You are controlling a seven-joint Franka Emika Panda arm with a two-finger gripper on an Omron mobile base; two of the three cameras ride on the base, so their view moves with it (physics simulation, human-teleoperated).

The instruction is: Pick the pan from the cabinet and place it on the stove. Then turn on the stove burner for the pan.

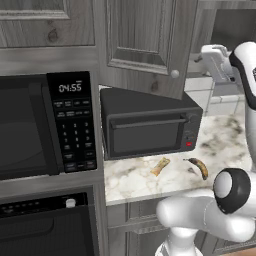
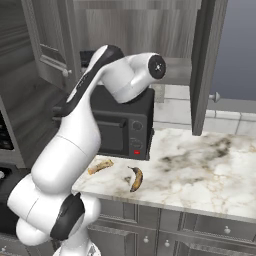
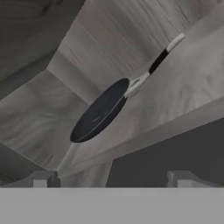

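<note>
Peering into the cabinet (image 3: 87,39) with my gripper (image 3: 111,179) spread wide and empty, I see the pan (image 3: 101,110) on its shelf at 12 o'clock, handle running toward 1 o'clock.

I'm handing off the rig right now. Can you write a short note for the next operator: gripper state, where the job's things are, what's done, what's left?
Gripper: open, holding nothing, aimed into the cabinet.
Pan: lying on the cabinet shelf ahead of the fingertips, apart from them, handle pointing away from the hand.
Cabinet doors stand open above the marble counter; a toaster oven and a banana sit on the counter.
Done: doors open, hand lined up with the pan.
Left: close in and grasp the pan, carry it to the stove, set it on a burner, turn that burner's knob.
</note>
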